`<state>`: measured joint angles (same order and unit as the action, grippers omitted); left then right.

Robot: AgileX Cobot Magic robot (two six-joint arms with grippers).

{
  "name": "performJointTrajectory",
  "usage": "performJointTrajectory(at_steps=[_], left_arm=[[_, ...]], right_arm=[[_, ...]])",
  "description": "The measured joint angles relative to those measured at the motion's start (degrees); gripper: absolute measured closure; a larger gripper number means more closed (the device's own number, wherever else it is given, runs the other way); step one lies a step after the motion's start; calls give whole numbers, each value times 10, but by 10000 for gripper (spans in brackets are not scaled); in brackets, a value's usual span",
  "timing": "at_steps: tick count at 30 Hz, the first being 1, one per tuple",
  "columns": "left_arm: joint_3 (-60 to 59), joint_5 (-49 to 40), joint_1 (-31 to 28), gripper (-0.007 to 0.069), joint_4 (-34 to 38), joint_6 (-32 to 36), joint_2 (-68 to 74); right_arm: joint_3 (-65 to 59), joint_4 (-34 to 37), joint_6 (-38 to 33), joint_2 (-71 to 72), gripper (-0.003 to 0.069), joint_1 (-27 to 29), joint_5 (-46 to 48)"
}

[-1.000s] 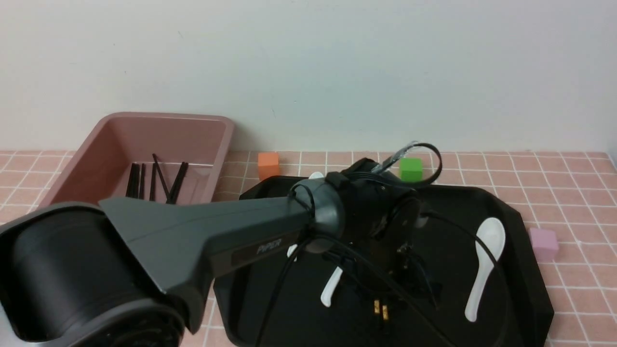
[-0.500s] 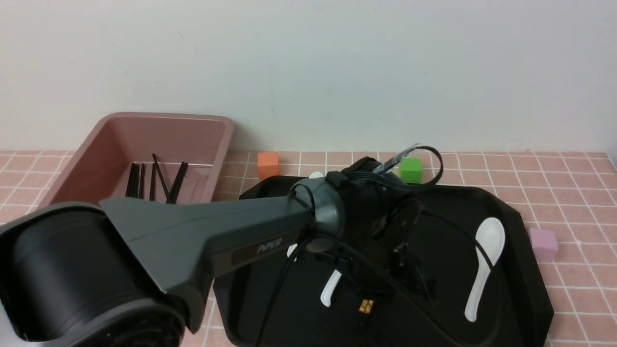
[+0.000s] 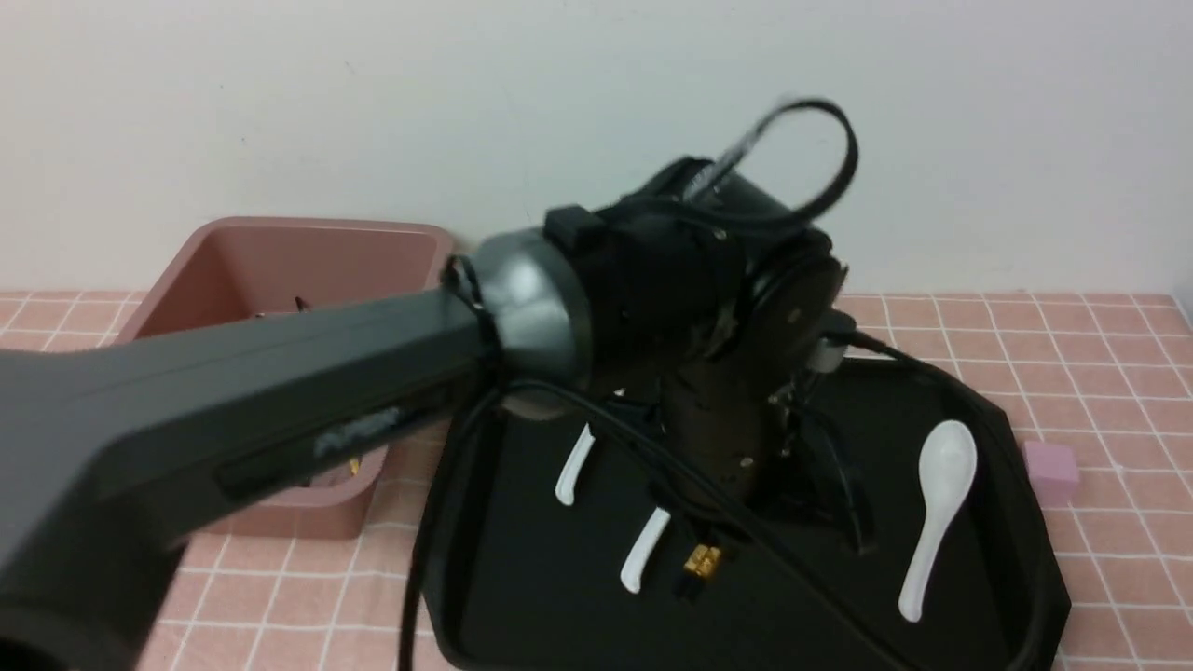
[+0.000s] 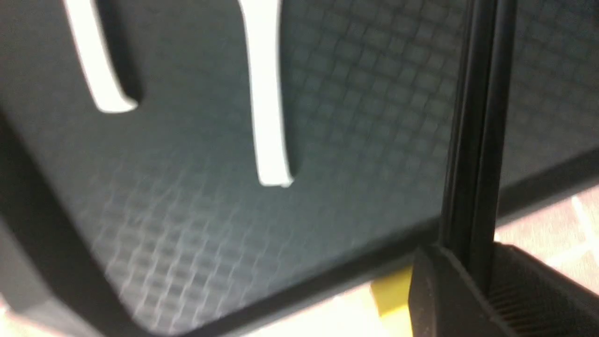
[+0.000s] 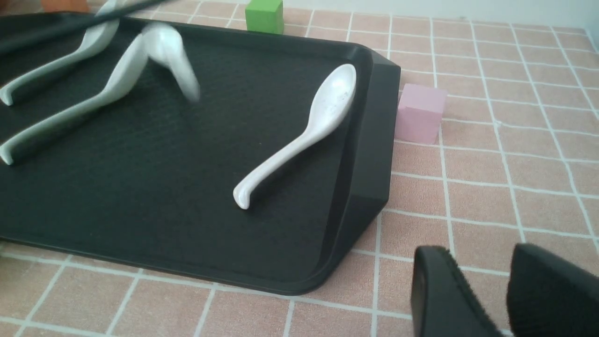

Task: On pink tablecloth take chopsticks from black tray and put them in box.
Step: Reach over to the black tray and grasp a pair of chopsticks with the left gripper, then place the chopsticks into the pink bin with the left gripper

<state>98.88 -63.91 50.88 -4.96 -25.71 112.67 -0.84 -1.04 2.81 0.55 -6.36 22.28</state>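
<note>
My left gripper (image 3: pixel 710 545) is shut on the pair of black chopsticks (image 3: pixel 699 561), whose gold bands hang just above the black tray (image 3: pixel 988 447). In the left wrist view the sticks (image 4: pixel 472 140) run out from between the closed jaws of the left gripper (image 4: pixel 468 262) over the tray floor (image 4: pixel 187 196). The mauve box (image 3: pixel 280 252) stands at the back left on the pink tablecloth (image 3: pixel 1072 345), mostly hidden by my left arm. My right gripper (image 5: pixel 482 267) is open and empty over the cloth, beside the tray's corner (image 5: pixel 369 201).
Three white spoons lie in the tray: one on the right (image 3: pixel 937 508) and two near the middle (image 3: pixel 643 550). A pink cube (image 3: pixel 1051 471) sits right of the tray, a green cube (image 5: pixel 264 16) behind it, and something yellow (image 4: pixel 393 295) beyond its rim.
My left arm has risen from low over the tray, lifting the chopsticks with it; their gold ends have moved slightly left. The arm now covers more of the box.
</note>
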Motion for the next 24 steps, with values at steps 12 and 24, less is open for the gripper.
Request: performJointTrajectory(at_steps=[12, 24], left_arm=[[0, -19, -1, 504, 28, 30, -79], [-128, -26, -101, 504, -66, 22, -212]], right_arm=[[0, 1, 0, 0, 419, 0, 0], [0, 0, 0, 0, 419, 0, 0]])
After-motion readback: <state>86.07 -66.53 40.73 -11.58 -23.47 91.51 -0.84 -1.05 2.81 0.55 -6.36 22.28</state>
